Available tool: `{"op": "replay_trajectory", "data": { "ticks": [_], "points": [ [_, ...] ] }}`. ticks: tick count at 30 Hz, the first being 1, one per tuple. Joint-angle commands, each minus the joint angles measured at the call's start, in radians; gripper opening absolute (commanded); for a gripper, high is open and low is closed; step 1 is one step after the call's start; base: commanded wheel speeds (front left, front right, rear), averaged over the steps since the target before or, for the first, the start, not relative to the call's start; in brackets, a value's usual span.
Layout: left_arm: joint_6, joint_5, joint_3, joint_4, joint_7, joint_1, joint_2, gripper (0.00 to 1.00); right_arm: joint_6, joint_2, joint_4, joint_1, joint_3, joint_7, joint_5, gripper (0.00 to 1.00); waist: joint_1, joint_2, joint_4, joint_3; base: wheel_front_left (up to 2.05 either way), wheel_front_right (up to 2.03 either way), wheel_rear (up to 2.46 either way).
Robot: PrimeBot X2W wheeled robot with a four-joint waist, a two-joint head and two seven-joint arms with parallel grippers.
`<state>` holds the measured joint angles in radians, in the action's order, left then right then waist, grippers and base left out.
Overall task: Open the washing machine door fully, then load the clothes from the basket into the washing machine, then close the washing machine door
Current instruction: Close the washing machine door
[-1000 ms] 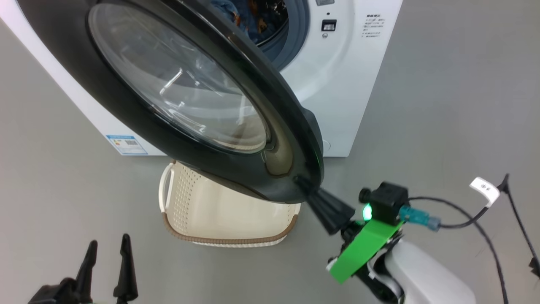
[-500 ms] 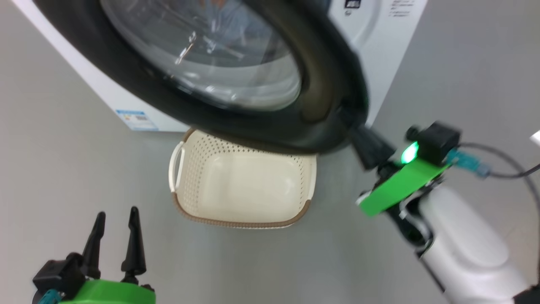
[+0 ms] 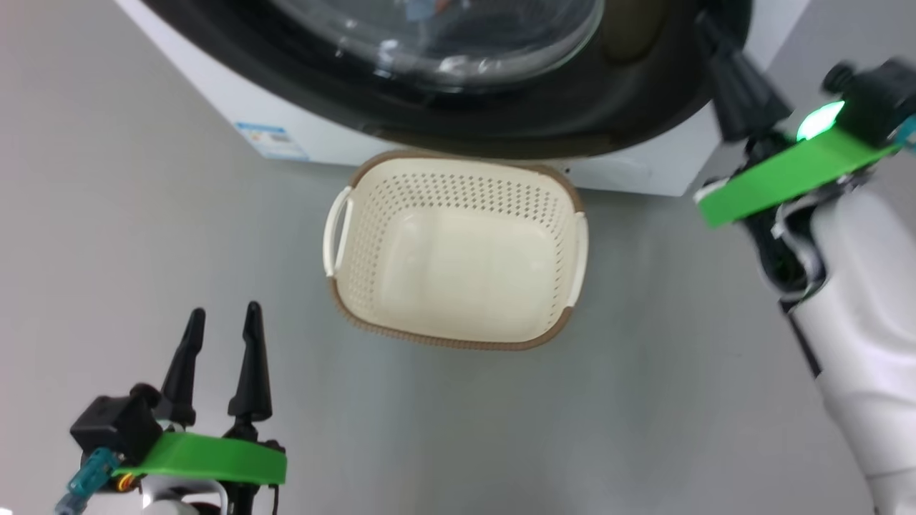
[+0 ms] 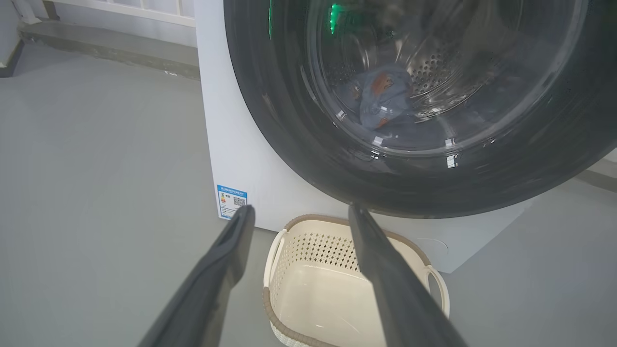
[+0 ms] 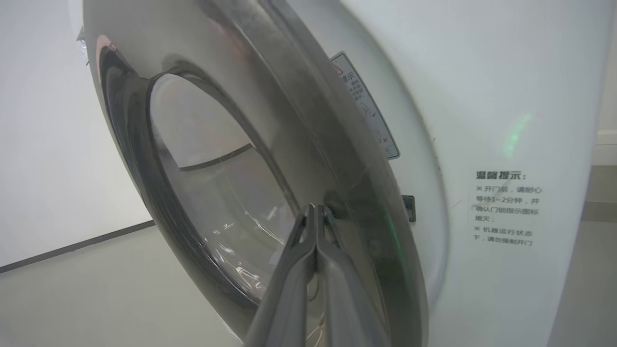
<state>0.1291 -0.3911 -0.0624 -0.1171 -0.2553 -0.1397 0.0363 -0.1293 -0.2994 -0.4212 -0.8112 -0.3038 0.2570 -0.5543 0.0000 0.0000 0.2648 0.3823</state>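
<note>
The glossy black washing machine door [image 3: 572, 121] stands nearly against the white washing machine [image 3: 630, 168]; in the right wrist view the door [image 5: 270, 120] is still angled slightly off the front. My right gripper [image 3: 708, 32] is shut, holding nothing, its tips [image 5: 315, 208] touching the door's outer face near its free edge. Through the glass the light blue clothes [image 4: 381, 96] lie in the steel drum. The cream basket [image 3: 358, 207] sits empty on the floor below the door. My left gripper [image 3: 222, 315] hangs open at the lower left, its fingers [image 4: 226, 250] apart and aimed towards the basket [image 4: 289, 241].
Grey floor [image 3: 143, 236] surrounds the basket on the left, front and right. A blue label sticker [image 3: 272, 139] marks the machine's lower front corner. My pale right forearm [image 3: 859, 300] fills the right side. A wall base runs behind the machine [image 4: 106, 43].
The door has swung from well open to nearly shut, with my shut right gripper moving along at its edge. The head camera has shifted. My left gripper stays open.
</note>
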Motion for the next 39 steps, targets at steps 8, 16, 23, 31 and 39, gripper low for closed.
{"op": "replay_trajectory", "data": {
  "ticks": [8,16,23,31,39],
  "points": [
    [0.002,-0.019,0.014,0.036,-0.006,-0.050,0.014,1.00,-0.001,0.001,-0.014,-0.106,0.074,0.005,0.045,0.00,0.0000,0.0000,0.055,0.062,0.00,0.00,0.00],
    [0.002,-0.023,0.010,0.035,-0.006,-0.062,0.014,1.00,-0.001,0.021,-0.017,-0.125,0.086,0.005,0.077,0.00,0.0000,0.0000,0.059,0.066,0.00,0.00,0.00],
    [0.002,-0.008,0.024,0.004,-0.006,-0.036,0.014,1.00,-0.001,0.038,-0.005,-0.014,0.044,0.005,0.072,0.02,0.0000,0.0000,0.029,0.011,0.00,0.00,0.00],
    [0.002,0.029,0.044,-0.041,-0.006,-0.010,0.017,1.00,-0.001,0.047,-0.002,0.145,-0.002,0.005,0.055,1.00,0.0000,0.0000,-0.029,-0.070,0.00,0.00,0.00],
    [0.002,0.042,0.048,-0.076,-0.006,0.028,0.060,1.00,-0.001,0.060,-0.009,0.291,0.007,0.005,0.048,1.00,0.0000,0.0000,-0.109,-0.150,0.00,0.00,0.00]
  ]
}}
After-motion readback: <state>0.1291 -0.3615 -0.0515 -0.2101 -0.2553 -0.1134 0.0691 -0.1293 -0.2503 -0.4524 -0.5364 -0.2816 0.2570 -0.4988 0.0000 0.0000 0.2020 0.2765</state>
